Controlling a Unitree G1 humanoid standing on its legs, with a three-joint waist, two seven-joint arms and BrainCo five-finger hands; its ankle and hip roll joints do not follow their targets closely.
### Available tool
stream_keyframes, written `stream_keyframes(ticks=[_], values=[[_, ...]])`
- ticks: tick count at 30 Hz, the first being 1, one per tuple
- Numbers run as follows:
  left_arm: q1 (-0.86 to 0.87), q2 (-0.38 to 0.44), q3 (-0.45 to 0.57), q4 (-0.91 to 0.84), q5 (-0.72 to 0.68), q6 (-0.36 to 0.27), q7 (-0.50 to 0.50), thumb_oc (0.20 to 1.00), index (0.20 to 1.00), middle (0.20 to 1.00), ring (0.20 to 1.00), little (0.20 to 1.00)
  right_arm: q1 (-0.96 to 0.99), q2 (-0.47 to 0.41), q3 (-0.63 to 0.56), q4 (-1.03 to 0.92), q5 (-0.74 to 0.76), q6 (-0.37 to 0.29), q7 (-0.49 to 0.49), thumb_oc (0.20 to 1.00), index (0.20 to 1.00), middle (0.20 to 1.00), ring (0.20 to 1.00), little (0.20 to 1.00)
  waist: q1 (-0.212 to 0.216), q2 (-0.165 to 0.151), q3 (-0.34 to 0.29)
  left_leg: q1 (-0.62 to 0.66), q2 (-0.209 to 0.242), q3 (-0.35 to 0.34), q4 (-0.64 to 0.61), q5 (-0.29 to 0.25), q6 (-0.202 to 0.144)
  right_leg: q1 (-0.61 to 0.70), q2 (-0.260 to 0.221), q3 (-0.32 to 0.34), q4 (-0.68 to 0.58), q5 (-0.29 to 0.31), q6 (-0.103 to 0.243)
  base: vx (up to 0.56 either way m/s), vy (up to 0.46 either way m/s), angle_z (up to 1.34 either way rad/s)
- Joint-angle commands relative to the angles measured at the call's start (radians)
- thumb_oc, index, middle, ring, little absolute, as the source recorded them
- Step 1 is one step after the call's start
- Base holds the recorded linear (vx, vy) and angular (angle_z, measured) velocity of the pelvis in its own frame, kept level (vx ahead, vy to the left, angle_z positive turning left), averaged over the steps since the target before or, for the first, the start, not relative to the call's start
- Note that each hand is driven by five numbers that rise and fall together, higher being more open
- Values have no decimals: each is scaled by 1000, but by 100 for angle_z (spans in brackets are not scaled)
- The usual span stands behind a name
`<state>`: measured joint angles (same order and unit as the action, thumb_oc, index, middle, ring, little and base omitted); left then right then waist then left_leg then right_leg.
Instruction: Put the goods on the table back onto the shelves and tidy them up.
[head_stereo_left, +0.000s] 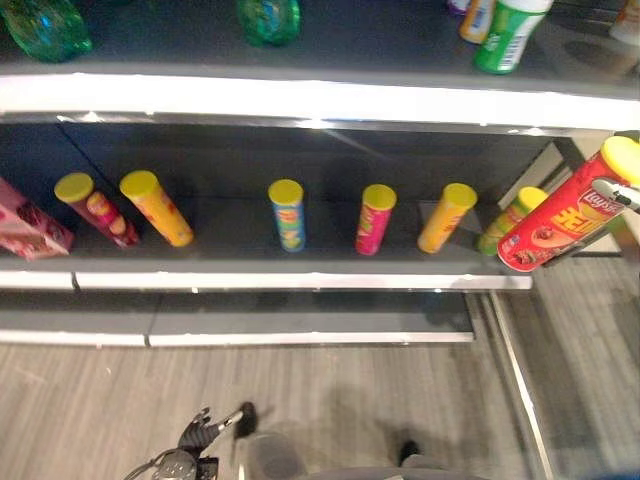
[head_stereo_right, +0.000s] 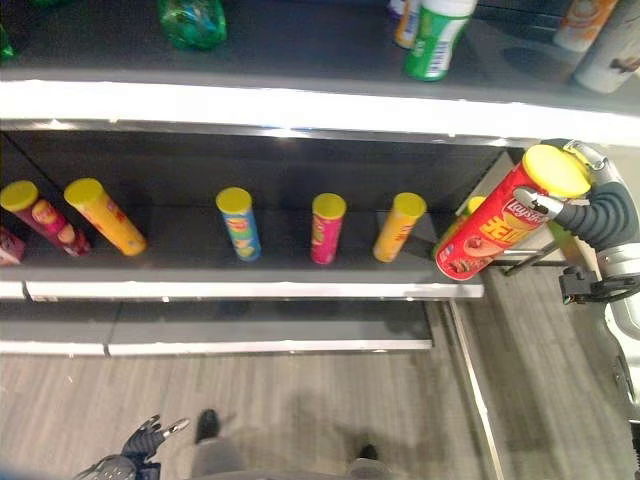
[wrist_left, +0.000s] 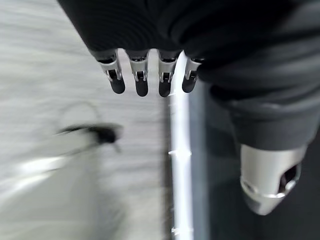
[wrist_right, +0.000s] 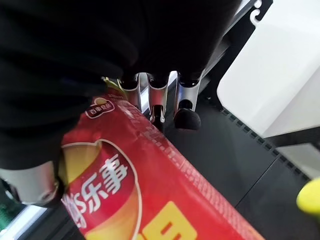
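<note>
Right hand (head_stereo_right: 590, 205) clamped on the red can (head_stereo_right: 500, 228), tilted at three o'clock off the shelf (head_stereo_right: 250, 290) end; probably it clips the green can (head_stereo_left: 510, 220); left hand (wrist_left: 150, 75) relaxed.

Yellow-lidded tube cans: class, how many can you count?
7: six cans along the middle shelf, the rightmost green one partly hidden; one red can in the right robot hand.

open gaps between shelf (head_stereo_left: 300, 262) cans (head_stereo_left: 287, 214)
</note>
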<state>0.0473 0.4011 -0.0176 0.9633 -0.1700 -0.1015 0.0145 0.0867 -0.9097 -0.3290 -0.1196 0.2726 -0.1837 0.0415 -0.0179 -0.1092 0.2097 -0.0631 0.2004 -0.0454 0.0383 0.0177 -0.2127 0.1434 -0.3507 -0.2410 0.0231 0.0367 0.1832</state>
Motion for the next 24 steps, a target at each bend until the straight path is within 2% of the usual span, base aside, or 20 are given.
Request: stream_keyframes(ticks=[1,2,3,5,7,8,10,11,13,15,18,19,21,24], values=[[21,24,-16,-49,48,-24,7,1000,1000,1000,1000,1000,-113,-56,10,-9,-45,-21,-42,200,200,200,200,200,38,39,-52,97,-5,52,-119,-35,58,-155,-96,22,14,172,52,-87,512,17],[22,25,-14,-50,48,-23,7,1000,1000,1000,1000,1000,-116,-55,13,-8,-46,-21,-43,200,200,200,200,200,39,38,-52,97,-6,55,-119,-36,59,-159,-97,25,16,171,52,-161,677,-10],[19,36,-12,-88,28,-25,7,1000,1000,1000,1000,1000,-136,-34,37,-2,-41,-21,-54,200,200,200,200,200,40,57,-41,99,-29,79,-126,-38,87,-178,-70,-3,78,113,21,-108,451,-48],[16,34,-5,-98,5,-24,4,1000,1000,1000,1000,1000,-136,-28,36,-1,-44,-17,-51,200,200,200,200,200,31,68,-27,96,-69,64,-126,-28,121,-208,45,63,167,28,-8,-111,508,-11],[29,29,9,-95,-13,-18,2,1000,1000,1000,1000,1000,-144,-23,46,1,-39,-21,-49,200,200,200,200,200,44,77,-22,88,-97,59,-126,-20,144,-204,143,52,213,-86,-43,-71,306,23],[35,22,16,-84,-22,-14,2,1000,1000,1000,1000,1000,-148,-25,56,5,-40,-21,-48,200,200,200,200,200,48,77,-19,82,-115,53,-126,-10,154,-209,192,40,237,-120,-63,-81,242,21],[43,12,29,-68,-30,-8,0,1000,1000,1000,1000,1000,-155,-23,69,9,-46,-20,-45,200,200,200,200,200,54,66,-7,82,-148,54,-121,-6,165,-232,269,39,279,-157,-76,-77,208,16],[52,6,38,-63,-35,-7,0,1000,1000,1000,1000,1000,-158,-24,76,5,-49,-20,-42,200,200,200,200,200,60,55,-6,78,-168,57,-124,-1,168,-235,300,27,247,-153,-90,-34,154,-7],[66,-4,41,-58,-27,-4,-9,1000,1000,1000,1000,1000,-155,-24,72,6,-51,-20,-49,200,200,200,200,200,70,36,-10,77,-202,52,-122,-5,168,-172,309,14,140,-165,-120,-16,72,-2],[87,-26,61,-33,-29,-2,-9,1000,1000,1000,1000,1000,-157,-9,83,0,-47,-21,-49,200,200,200,200,200,80,21,-9,71,-212,59,-111,-17,160,-128,316,20,44,-132,-117,-6,16,18],[87,-37,60,-28,-30,-2,-12,1000,1000,1000,1000,1000,-145,-13,79,-2,-53,-19,-47,200,200,200,200,200,86,16,4,41,-216,62,-36,-39,150,-108,308,7,7,-116,-116,-28,43,29],[80,-43,49,-20,-15,0,-15,1000,1000,1000,1000,1000,-127,-18,67,-4,-59,-18,-47,200,200,200,200,200,81,11,20,-19,-199,102,55,-48,120,-87,285,-14,-25,-107,-109,-62,147,29],[79,-45,49,-28,-11,1,-16,1000,1000,1000,1000,1000,-115,-25,70,-15,-73,-10,-39,200,200,200,200,200,72,14,25,-46,-141,144,100,-57,106,-84,262,-25,-28,-102,-101,-26,217,53],[83,-40,37,-35,7,0,-13,1000,1000,1000,1000,1000,-113,-18,79,-32,-80,-6,-34,200,200,200,200,200,66,13,20,-37,-14,118,88,-33,93,-93,206,-17,-26,-94,-80,45,249,16]])
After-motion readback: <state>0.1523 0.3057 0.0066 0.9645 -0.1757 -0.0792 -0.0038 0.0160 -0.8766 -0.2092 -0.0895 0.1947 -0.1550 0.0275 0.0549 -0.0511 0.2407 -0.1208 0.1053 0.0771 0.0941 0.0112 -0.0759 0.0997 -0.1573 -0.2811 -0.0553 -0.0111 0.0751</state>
